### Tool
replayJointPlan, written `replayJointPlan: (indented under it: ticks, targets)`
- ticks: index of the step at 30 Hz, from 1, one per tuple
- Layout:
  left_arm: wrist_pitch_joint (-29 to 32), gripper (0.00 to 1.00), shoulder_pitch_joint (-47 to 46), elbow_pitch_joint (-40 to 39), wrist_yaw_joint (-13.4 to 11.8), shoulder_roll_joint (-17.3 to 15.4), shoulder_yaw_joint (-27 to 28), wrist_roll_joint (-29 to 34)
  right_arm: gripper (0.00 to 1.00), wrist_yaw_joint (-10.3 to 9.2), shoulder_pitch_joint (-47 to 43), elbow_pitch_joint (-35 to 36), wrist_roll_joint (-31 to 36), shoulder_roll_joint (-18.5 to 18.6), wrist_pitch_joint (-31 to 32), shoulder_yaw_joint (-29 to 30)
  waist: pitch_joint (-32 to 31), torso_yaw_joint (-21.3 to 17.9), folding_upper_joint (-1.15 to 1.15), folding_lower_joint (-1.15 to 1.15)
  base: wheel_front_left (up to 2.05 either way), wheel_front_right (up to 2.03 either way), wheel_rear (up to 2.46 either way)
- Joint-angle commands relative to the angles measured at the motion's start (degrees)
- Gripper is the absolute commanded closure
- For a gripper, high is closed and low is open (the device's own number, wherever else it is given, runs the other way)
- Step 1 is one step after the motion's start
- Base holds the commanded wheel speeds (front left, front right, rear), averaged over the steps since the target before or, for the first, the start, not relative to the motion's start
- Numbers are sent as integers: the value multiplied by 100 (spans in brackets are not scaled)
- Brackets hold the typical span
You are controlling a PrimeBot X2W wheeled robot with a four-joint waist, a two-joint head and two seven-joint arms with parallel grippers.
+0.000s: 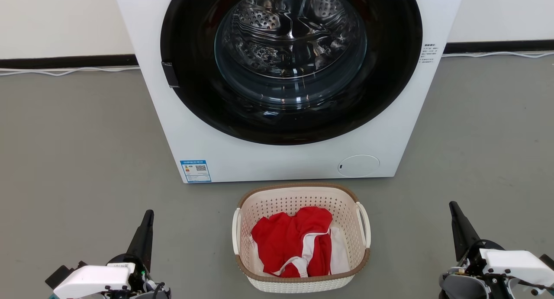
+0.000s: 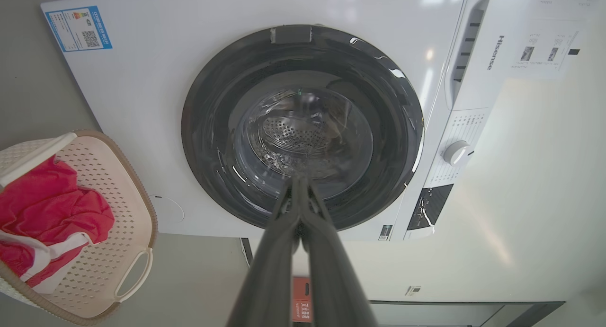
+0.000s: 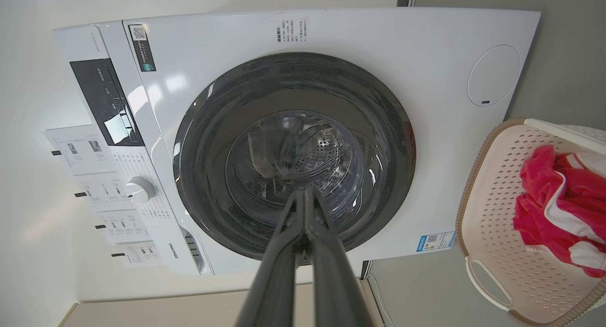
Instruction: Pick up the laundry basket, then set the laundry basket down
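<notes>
Both arms are parked, nothing gripped. Left gripper [image 1: 148, 214] sits at lower left and right gripper [image 1: 453, 206] at lower right, each well apart from the basket [image 1: 294, 202]. Both have their fingers pressed together at the tips, and both wrist views confirm it.

Basket is on the floor [image 1: 78, 160], centred between the grippers, just in front of the washer [image 1: 194, 117]. I can't tell whether its far rim touches the washer.

Step in hand, as I read it, is the approach; the pickup is not yet started.
- Spread both grippers first. They can't take a handle as they are.
- Bring each arm inward and down to its own side: left handle [image 1: 236, 232], right handle [image 1: 365, 223].
- The loops are thin and run along the basket's sides. Line the fingers across the loop and close on the loop itself, not the perforated wall.
- Grip at matching points on both sides, or it will tip.
- Lift straight up, both arms together. Don't push forward, as the washer is right behind.
- Set it down level and release only once it is seated.

Basket look: small, cream-white plastic, rounded rectangle, diamond perforations, brown woven-look band at the rim, white loop handles. It sits upright. A red garment [image 1: 294, 238] with white trim lies loose in it, heaped toward the near end and below the rim. The load looks light, though the weight probably sits slightly to the near side.
</notes>
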State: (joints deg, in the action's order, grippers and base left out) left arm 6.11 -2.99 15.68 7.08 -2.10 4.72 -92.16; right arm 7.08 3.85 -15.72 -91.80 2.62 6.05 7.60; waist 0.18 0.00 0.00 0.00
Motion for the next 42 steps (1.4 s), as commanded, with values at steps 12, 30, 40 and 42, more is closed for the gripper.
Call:
replayJointPlan:
  ticks: [12,30,40,42]
  targets:
    - [35,100,-319,-166,41,-77,178,-3,100,41,233,169,-39,26,42,-110,0,0,0,0,0,0,0]
    - [35,100,-319,-166,41,-77,178,-3,100,41,233,169,-39,26,42,-110,0,0,0,0,0,0,0]
    - [35,100,-319,-166,41,-77,178,-3,100,41,233,169,-39,26,42,-110,0,0,0,0,0,0,0]
    - [35,100,-319,-166,41,-77,178,-3,100,41,233,169,-39,26,42,-110,0,0,0,0,0,0,0]
